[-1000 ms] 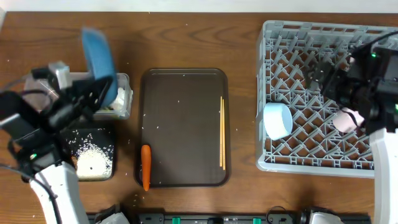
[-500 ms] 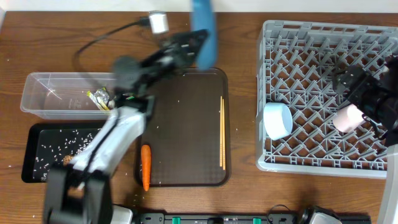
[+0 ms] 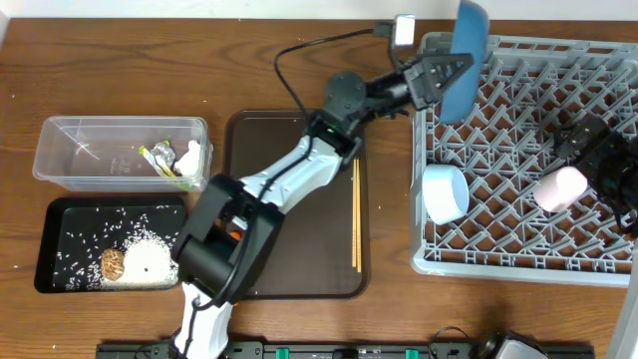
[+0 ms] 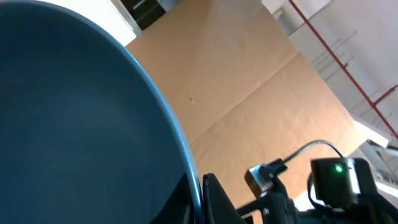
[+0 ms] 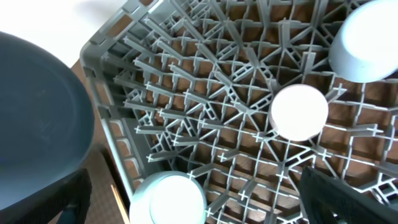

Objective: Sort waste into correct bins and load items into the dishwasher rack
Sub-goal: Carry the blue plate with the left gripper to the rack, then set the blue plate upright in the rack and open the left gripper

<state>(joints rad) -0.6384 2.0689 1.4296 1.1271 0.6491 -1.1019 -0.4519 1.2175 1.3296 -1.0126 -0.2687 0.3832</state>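
A: Swung rightward since a moment ago, the left gripper pinches the smooth round blue plate, held on edge above the grey lattice rack's far-left corner.
B: What's in the rack?
A: A pale blue bowl and a pink cup. The right gripper is beside the cup, fingers spread.
B: Elsewhere?
A: The clear tub holds a wrapper and a tissue. The black tray holds rice. Chopsticks lie on the brown tray.

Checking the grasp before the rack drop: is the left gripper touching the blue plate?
Touching. Overhead, the left gripper clamps the rim of the blue plate; the left wrist view shows that rim between its fingers.
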